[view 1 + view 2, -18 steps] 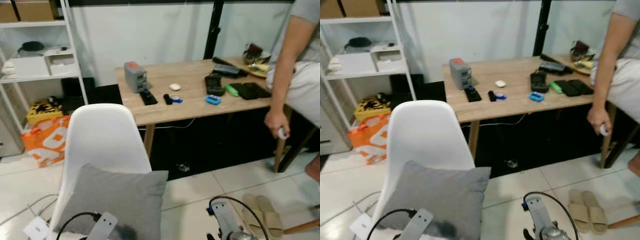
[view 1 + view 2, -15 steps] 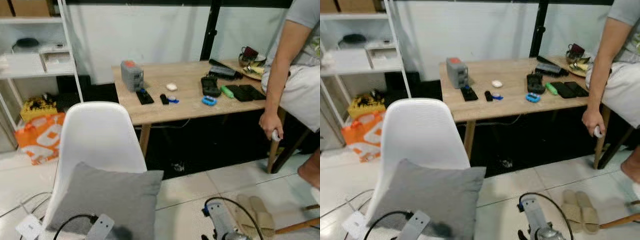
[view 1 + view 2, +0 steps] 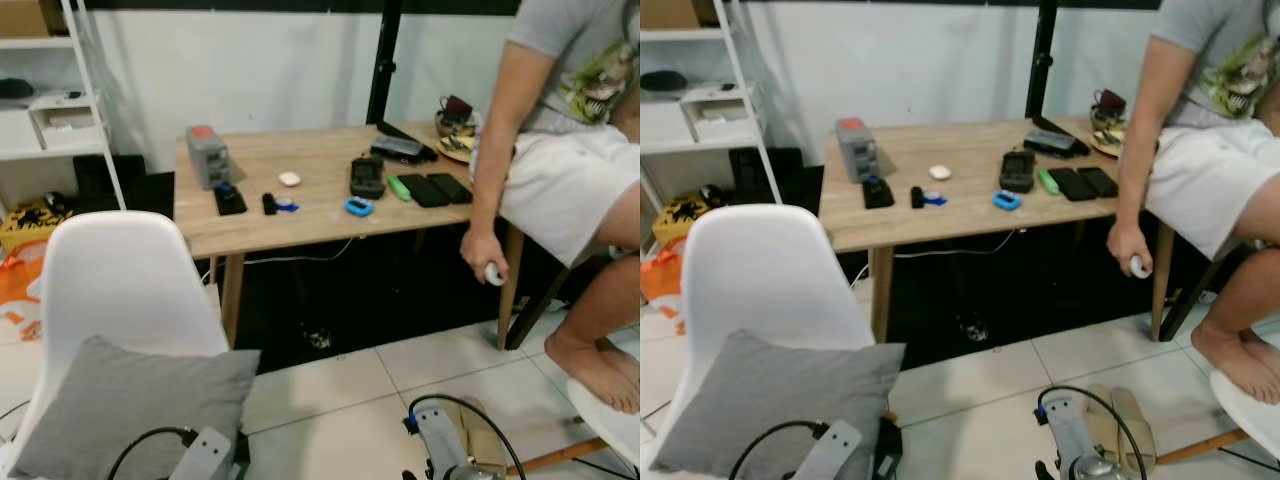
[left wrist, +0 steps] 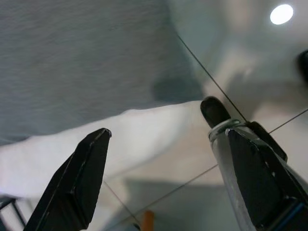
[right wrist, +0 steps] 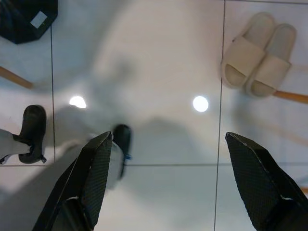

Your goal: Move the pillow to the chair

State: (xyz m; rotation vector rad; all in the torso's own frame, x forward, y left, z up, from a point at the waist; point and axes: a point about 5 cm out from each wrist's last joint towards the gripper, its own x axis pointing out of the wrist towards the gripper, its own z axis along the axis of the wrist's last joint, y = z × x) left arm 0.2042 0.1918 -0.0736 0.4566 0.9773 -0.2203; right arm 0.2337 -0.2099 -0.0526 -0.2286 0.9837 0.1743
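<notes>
Resting on the seat of the white chair [image 3: 120, 290], the grey pillow [image 3: 120, 410] is propped against the backrest — its long axis runs across the seat. No legible writing is seen on anything. Pale glossy floor tiles [image 5: 159, 62] and a white wall are noted; a wooden table [image 3: 940, 215] carries small devices, and a person [image 3: 560, 170] sits on its far end. Beige slippers [image 5: 257, 55] lie on the floor. The left claw [image 4: 154, 144] hangs released above the pillow's edge; the right claw [image 5: 168, 183] is spread open over bare tiles.
</notes>
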